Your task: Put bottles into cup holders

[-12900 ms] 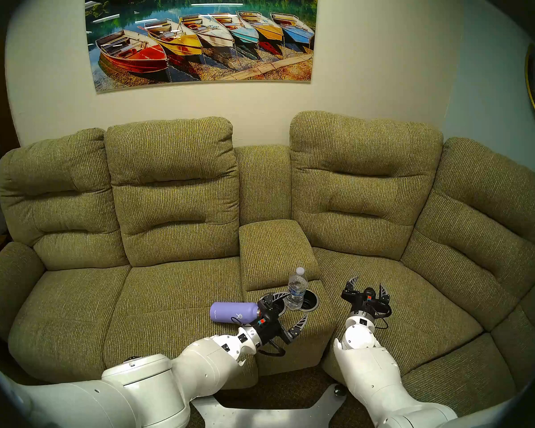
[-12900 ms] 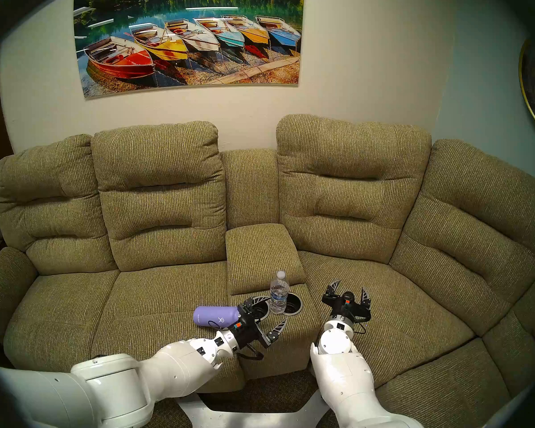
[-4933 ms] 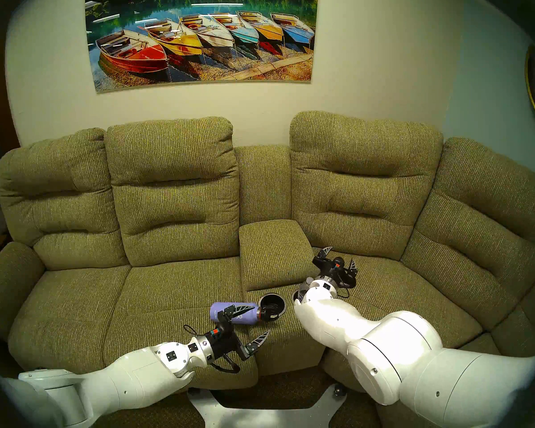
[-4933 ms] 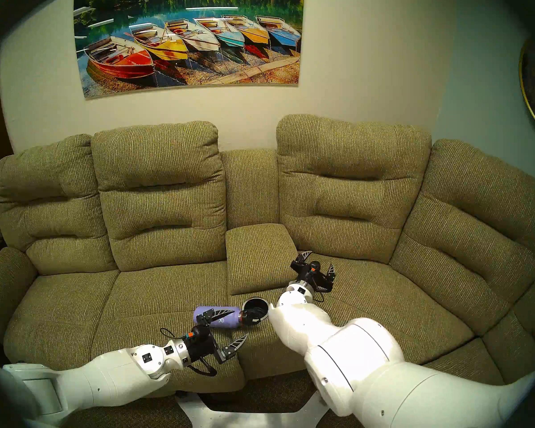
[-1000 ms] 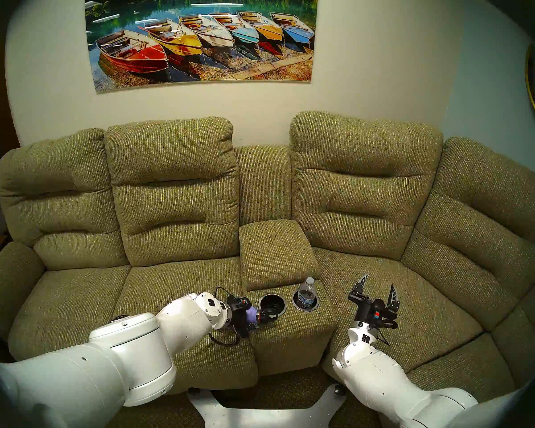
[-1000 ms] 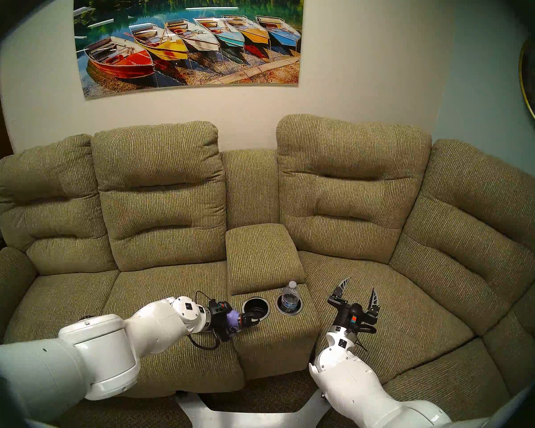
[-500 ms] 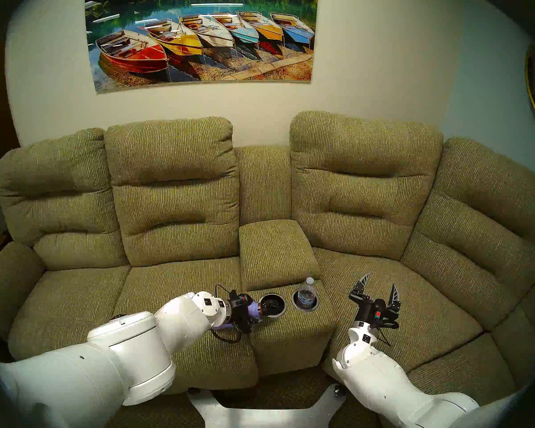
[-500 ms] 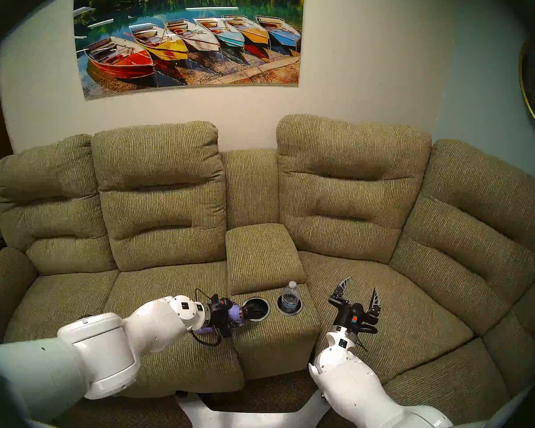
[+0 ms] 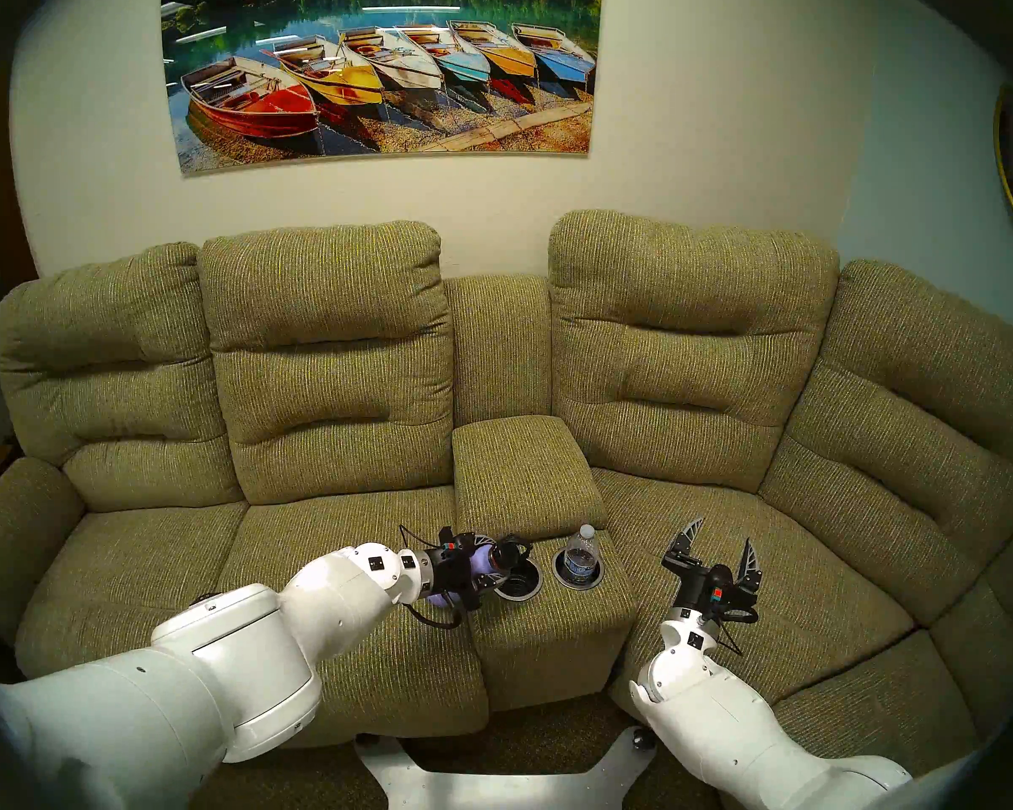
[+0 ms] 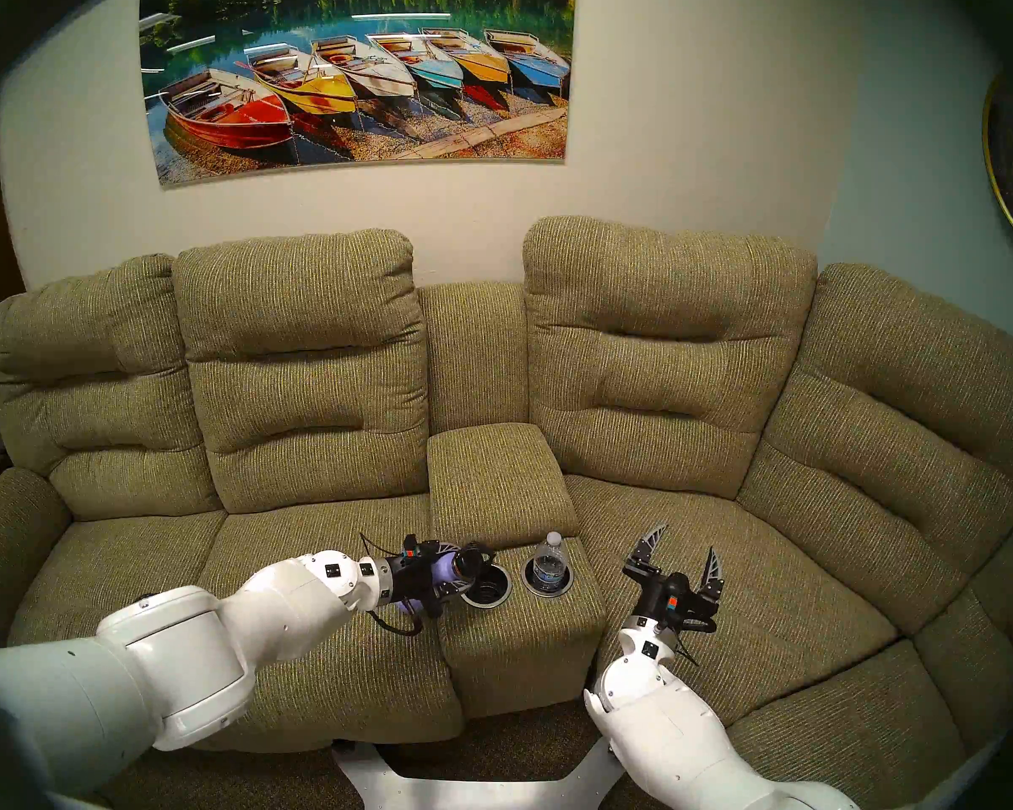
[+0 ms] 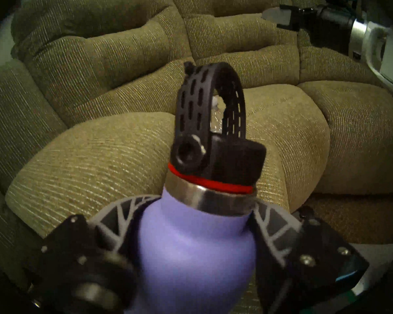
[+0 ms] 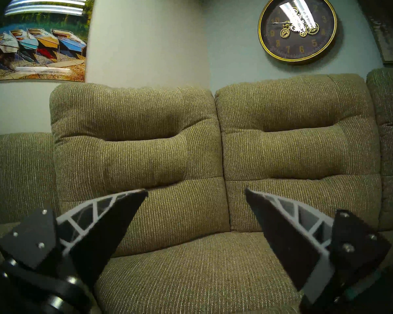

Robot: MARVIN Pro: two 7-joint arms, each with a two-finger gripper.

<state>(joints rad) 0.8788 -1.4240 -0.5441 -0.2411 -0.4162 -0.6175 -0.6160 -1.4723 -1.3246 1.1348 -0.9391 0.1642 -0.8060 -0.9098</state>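
Two bottles: clear plastic water bottle (image 9: 581, 551) upright in right silver-rimmed cup holder (image 9: 578, 581); lavender metal flask (image 11: 197, 243) clenched by left gripper (image 9: 476, 569), tilted over left holder (image 9: 517, 588); right gripper (image 9: 720, 543) spread, empty.

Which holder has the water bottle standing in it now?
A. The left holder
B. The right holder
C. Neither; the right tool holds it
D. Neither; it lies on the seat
B: the water bottle stands upright in the right holder, while the left holder is empty.
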